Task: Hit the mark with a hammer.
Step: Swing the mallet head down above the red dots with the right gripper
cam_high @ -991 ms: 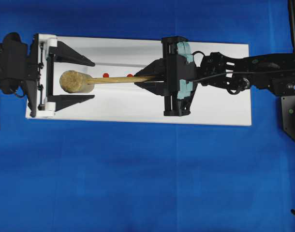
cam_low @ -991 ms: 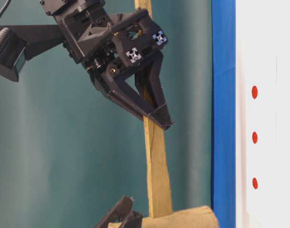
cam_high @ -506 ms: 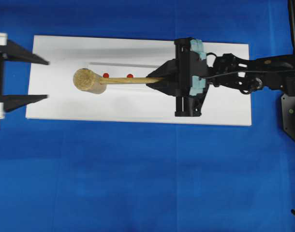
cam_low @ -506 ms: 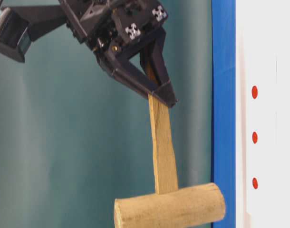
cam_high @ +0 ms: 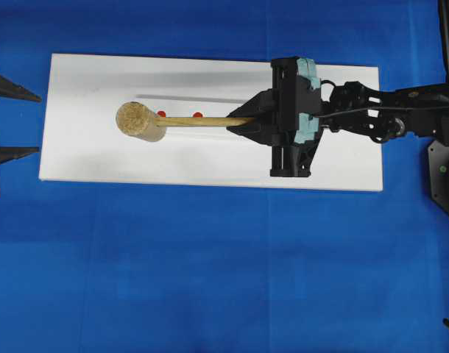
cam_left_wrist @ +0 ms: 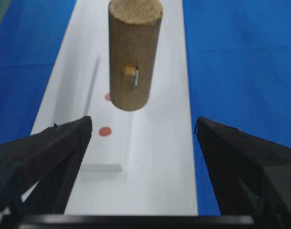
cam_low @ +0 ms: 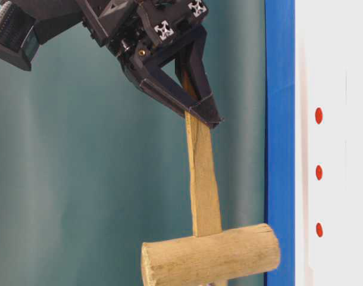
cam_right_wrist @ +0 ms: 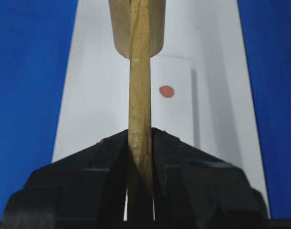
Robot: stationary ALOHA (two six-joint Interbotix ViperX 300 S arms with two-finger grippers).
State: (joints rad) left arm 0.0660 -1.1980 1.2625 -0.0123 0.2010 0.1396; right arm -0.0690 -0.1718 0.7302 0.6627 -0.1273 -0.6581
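Above the white board, the right gripper pinches the handle of the hammer, head poised over the red marks, while the left gripper stands spread; next, seemingly, a downward swing onto a mark.

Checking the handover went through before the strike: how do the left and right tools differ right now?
The right tool is shut on the flat handle of the light wooden hammer; the left tool stands open, holding nothing. The right tool sits over the white board, while in the overhead view the left tool shows only fingertips at the left edge, off the board. Both are black and point toward the hammer's head.
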